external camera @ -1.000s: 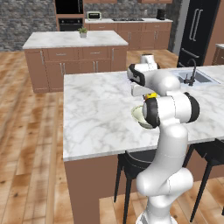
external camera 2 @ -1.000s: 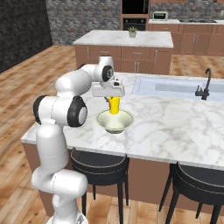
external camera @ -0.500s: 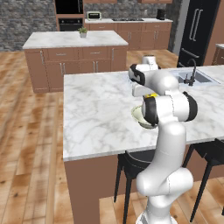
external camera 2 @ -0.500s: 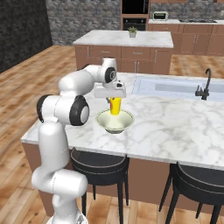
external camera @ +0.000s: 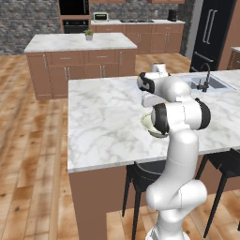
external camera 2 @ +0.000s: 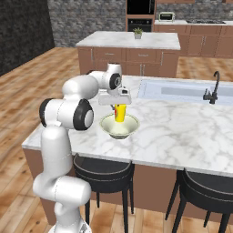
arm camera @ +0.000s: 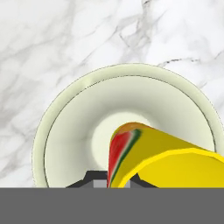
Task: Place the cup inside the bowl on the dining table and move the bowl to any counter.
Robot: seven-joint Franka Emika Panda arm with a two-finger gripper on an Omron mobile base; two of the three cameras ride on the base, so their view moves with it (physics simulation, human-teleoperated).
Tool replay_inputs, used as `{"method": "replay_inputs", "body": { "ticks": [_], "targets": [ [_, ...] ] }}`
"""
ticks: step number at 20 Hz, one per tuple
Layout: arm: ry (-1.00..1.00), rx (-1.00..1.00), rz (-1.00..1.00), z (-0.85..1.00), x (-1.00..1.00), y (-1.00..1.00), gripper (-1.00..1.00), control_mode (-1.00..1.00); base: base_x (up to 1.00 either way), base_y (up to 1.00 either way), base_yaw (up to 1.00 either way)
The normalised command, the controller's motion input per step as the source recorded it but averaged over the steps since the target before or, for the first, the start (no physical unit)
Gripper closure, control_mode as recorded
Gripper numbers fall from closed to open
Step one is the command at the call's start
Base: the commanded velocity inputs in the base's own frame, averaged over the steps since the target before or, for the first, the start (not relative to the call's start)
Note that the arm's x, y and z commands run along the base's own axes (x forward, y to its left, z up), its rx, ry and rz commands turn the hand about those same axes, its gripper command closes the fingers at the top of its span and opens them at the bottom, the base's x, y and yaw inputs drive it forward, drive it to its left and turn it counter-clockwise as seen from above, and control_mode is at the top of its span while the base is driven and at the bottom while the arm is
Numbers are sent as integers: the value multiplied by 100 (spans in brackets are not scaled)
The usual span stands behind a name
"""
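Observation:
The yellow cup (external camera 2: 120, 113) with its red patch hangs upright in my gripper (external camera 2: 119, 107), which is shut on it. Its lower end dips below the rim of the cream bowl (external camera 2: 108, 124) on the dining table (external camera 2: 182, 123). In the hand view the cup (arm camera: 162, 157) sits over the bowl's middle, the bowl's rim (arm camera: 65, 109) ringing it and my gripper (arm camera: 111, 181) clamped on one wall at its rim. From the left base view my arm hides most of the bowl (external camera: 148, 123). Whether the cup touches the bowl's floor I cannot tell.
The table has an inset sink (external camera 2: 182, 88) and black faucet (external camera 2: 211, 88) to the right of the bowl. Black stools (external camera 2: 102, 168) stand under its near edge. The counter island (external camera 2: 132, 41) with a small plant stands behind, across wooden floor.
My hand has sunk a little with the cup, bringing it lower into the bowl. The bowl has stayed put.

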Motion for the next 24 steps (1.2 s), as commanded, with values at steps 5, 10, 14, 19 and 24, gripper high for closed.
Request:
{"method": "replay_inputs", "body": {
  "ticks": [5, 10, 14, 19, 24],
  "targets": [
    [-1, 0, 6, -24, 4, 0, 100, -100, 0, 0, 0],
    [-2, 0, 6, -17, 10, -2, 100, -100, 0, 0, 0],
    [-2, 0, 5, -7, 7, -1, 100, -100, 0, 0, 0],
    [-1, 0, 5, -11, 0, -1, 100, -100, 0, 0, 0],
    [-5, 0, 6, -16, 1, -3, 100, -100, 0, 0, 0]
  ]
}}
